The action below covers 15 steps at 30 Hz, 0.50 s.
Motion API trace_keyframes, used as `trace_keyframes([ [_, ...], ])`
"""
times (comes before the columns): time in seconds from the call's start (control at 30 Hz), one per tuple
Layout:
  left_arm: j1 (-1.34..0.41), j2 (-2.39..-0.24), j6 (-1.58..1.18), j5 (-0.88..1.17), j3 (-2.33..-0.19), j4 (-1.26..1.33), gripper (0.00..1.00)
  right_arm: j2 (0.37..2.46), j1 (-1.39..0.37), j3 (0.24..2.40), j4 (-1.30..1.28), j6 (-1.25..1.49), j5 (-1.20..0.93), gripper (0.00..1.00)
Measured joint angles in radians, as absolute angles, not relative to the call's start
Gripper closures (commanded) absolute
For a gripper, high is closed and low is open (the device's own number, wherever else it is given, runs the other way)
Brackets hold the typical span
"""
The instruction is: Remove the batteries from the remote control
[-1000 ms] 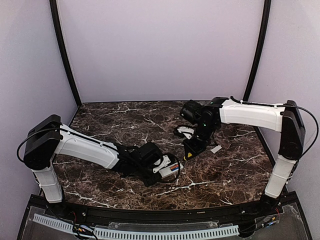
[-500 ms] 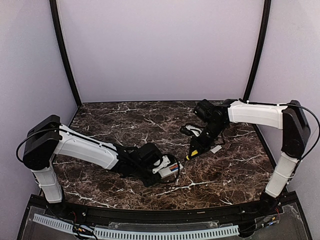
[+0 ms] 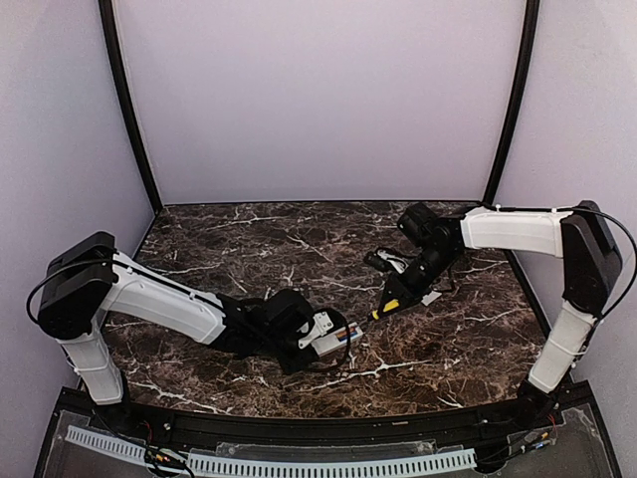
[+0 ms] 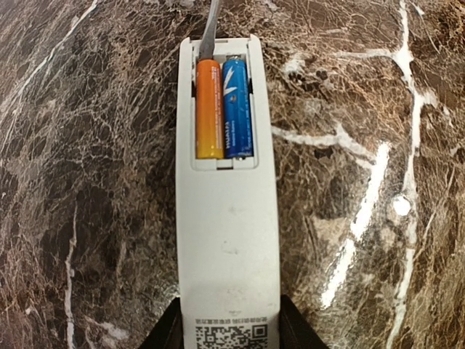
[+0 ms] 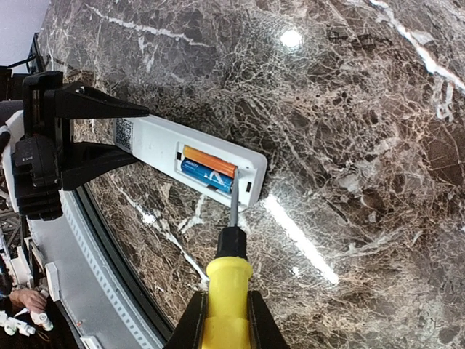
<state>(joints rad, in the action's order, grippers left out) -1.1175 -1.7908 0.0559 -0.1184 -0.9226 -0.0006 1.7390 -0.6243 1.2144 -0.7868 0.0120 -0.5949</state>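
Note:
The white remote control [image 4: 227, 240] lies flat on the marble table with its battery bay open. Two batteries [image 4: 224, 109] sit side by side in the bay, one showing orange, one blue. My left gripper [image 4: 229, 336] is shut on the remote's code-mark end. My right gripper [image 5: 225, 320] is shut on the yellow screwdriver [image 5: 227, 291]. Its thin metal blade touches the end of the orange battery [image 5: 209, 161] at the bay's end wall. In the top view the remote [image 3: 333, 339] is at centre, and the screwdriver [image 3: 388, 305] slants down to it from the right gripper [image 3: 403, 289].
A small flat white lid piece [image 3: 430, 297] lies on the marble table [image 3: 458, 349] just right of the right gripper. The table's black front rail [image 5: 109, 254] runs close to the remote. Purple walls close in the back and sides.
My right arm has drawn back to the right and lowered the screwdriver so its tip now points at the remote's open end. The left arm has stayed in place with the remote.

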Motion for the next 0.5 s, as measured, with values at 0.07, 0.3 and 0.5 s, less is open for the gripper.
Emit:
trace_keyframes([
  [0.07, -1.118, -1.783, 0.066, -0.121, -0.902, 0.030, 1.00, 1.739, -0.619, 1.208, -0.780, 0.008, -0.608, 1.00],
  [0.3, -1.123, -1.740, 0.133, -0.161, -0.823, 0.097, 1.00, 1.740, -0.616, 1.186, -0.744, -0.008, -0.662, 1.00],
  [0.5, -1.126, -1.720, 0.195, -0.186, -0.800, 0.101, 1.00, 1.741, -0.616, 1.170, -0.722, -0.018, -0.696, 1.00],
])
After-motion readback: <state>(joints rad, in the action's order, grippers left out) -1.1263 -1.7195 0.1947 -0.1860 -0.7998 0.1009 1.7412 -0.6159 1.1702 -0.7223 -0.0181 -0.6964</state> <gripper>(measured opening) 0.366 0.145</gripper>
